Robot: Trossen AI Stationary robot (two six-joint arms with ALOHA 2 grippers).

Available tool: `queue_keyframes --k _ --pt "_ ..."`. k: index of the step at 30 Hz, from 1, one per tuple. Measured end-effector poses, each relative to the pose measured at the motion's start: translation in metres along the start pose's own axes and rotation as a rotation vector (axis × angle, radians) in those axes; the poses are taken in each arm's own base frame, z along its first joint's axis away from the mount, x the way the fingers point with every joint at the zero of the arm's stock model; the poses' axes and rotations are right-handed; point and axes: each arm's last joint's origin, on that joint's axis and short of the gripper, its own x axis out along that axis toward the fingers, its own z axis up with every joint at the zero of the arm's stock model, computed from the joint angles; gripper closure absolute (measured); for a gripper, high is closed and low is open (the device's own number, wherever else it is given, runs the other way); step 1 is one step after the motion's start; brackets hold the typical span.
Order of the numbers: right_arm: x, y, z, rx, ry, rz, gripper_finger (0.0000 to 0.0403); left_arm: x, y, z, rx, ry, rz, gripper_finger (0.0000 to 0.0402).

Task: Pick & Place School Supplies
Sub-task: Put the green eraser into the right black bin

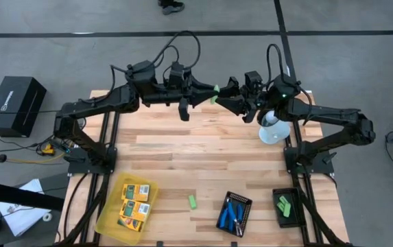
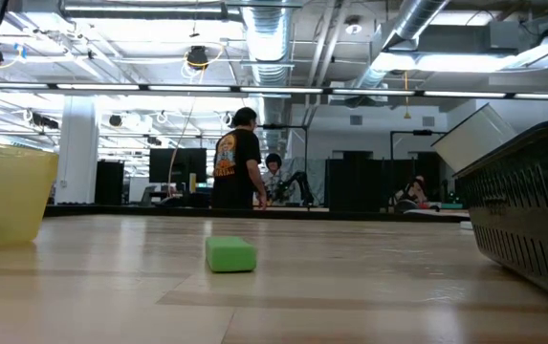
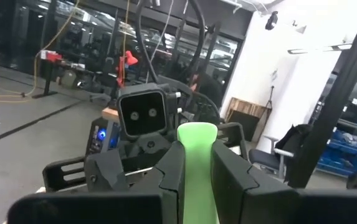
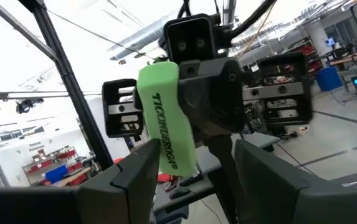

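Looks like this one is well past halfway. In the high view the three flat yellow-orange packs with green print [image 1: 134,203] sit in the translucent yellow plastic tray [image 1: 107,221] at the near left of the light wooden table [image 1: 196,147]. The two blue-handled scissor-like tools [image 1: 233,213] lie in the middle black ribbed tray [image 1: 245,202], and a couple of small bright green oblong blocks [image 1: 283,204] are already in the right black ribbed tray [image 1: 293,194].

What's left: one loose green block [image 1: 192,202] lies on the bare wood between the yellow tray and the scissor tray, touching neither.

Then there's a mid-air handover over the far edge of the table. The left gripper [image 1: 208,95] is clamped on a green oblong eraser block with dark lettering [image 4: 164,121], held out towards the right gripper [image 1: 223,98]. The right gripper's two dark fingers stand apart on either side of that block and don't seem to grip it yet.

Best guess: that block goes to the right tray, then the loose one.
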Motion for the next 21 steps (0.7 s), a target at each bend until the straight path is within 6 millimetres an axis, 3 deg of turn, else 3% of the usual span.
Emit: queue_keyframes --k 14,21 --pt "0.002 0.005 -0.001 0.013 -0.006 0.045 0.0206 -0.003 0.018 0.004 0.009 0.004 0.008 0.0364" --pt "0.002 0.008 0.003 0.005 -0.019 0.063 0.0214 -0.002 0.013 0.003 -0.005 0.012 -0.015 0.0364"
